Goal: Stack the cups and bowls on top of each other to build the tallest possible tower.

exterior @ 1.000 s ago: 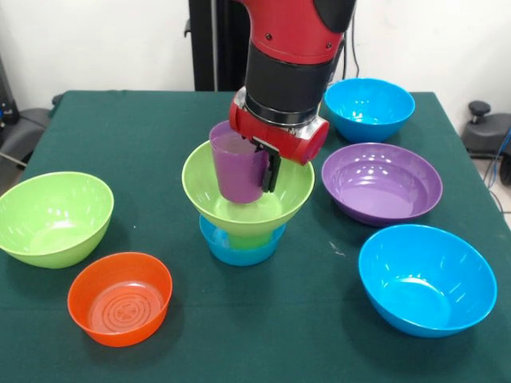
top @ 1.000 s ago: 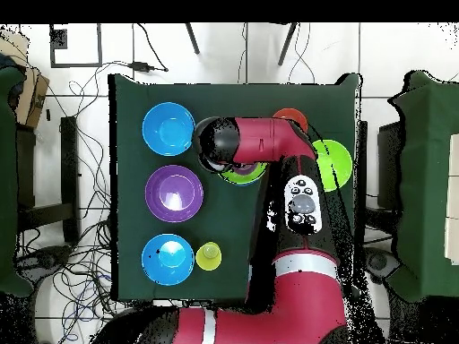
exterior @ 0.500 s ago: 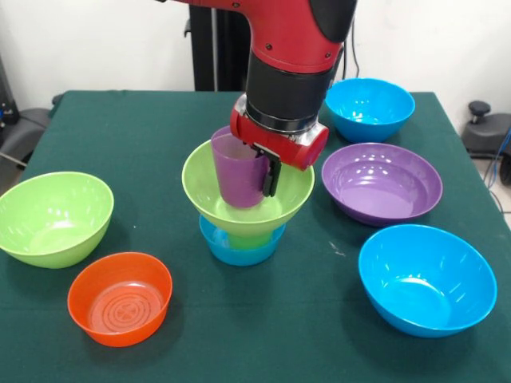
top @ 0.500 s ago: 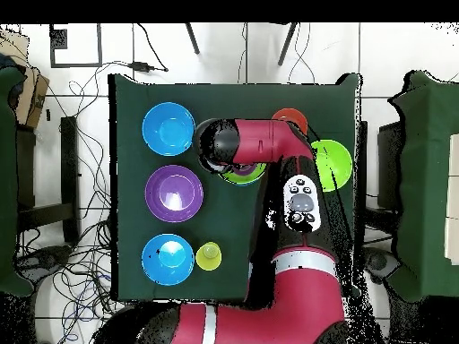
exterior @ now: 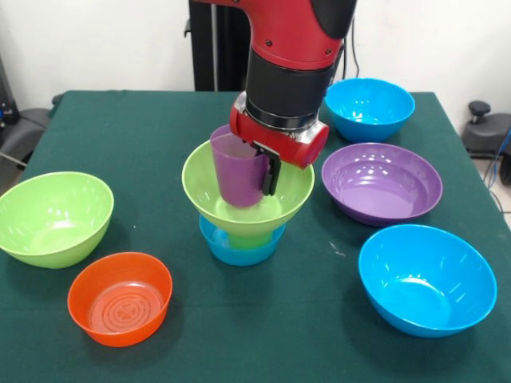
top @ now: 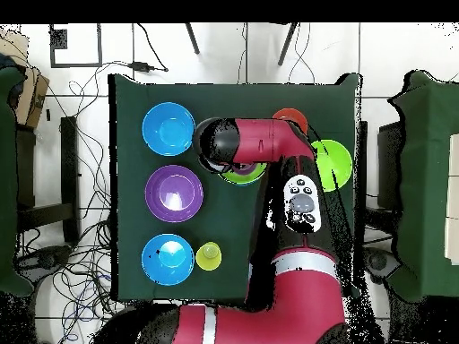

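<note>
The tower stands mid-table: a small blue bowl (exterior: 239, 249), a green cup (exterior: 243, 238) mostly hidden, and a lime green bowl (exterior: 247, 199) on top. My gripper (exterior: 254, 169) comes down from above and is shut on the rim of the purple cup (exterior: 238, 171), which stands upright inside that green bowl. One black finger (exterior: 271, 171) shows on the cup's right side. In the overhead view the arm covers the tower, and only the green bowl's edge (top: 242, 175) shows. The yellow cup (top: 208, 256) stands beside a blue bowl (top: 167, 256).
A second lime green bowl (exterior: 54, 217) and the small orange bowl (exterior: 120, 298) sit at the left. The wide purple bowl (exterior: 382, 182) sits at the right, with one blue bowl (exterior: 369, 108) behind it and another (exterior: 426, 278) in front.
My gripper and the purple cup have sunk very slightly into the green bowl. Nothing else has moved.
</note>
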